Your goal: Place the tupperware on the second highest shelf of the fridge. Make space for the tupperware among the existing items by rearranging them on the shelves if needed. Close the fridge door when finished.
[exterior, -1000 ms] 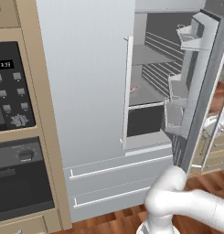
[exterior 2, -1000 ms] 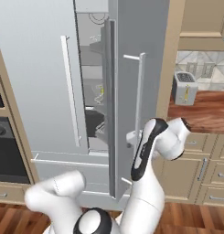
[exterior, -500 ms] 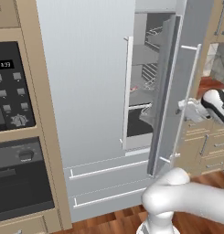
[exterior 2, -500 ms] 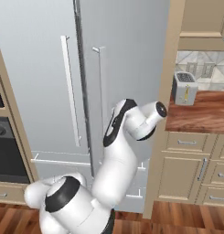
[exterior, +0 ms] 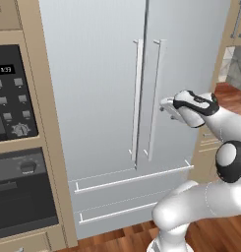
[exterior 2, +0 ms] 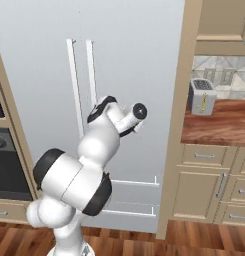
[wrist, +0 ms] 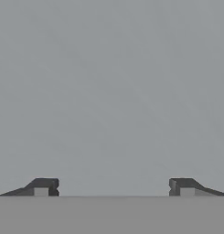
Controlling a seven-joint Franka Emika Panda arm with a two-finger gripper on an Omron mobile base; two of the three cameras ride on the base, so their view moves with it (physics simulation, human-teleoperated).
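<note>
Grey fridge point(exterior: 92, 74) left door shut, right one slightly ajar, wood floor point(exterior 2: 194, 240) below; tool point(wrist: 113, 187) jaws apart against door

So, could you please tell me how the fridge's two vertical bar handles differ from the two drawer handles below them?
The vertical bar handles stand upright, side by side near the seam where the two doors meet; the drawer handles lie level, one above the other. The vertical pair sit close together, while the drawer pair are spaced further apart. Each drawer handle spans most of the fridge's width. All four are slim, pale bars standing off the light-grey front.
</note>
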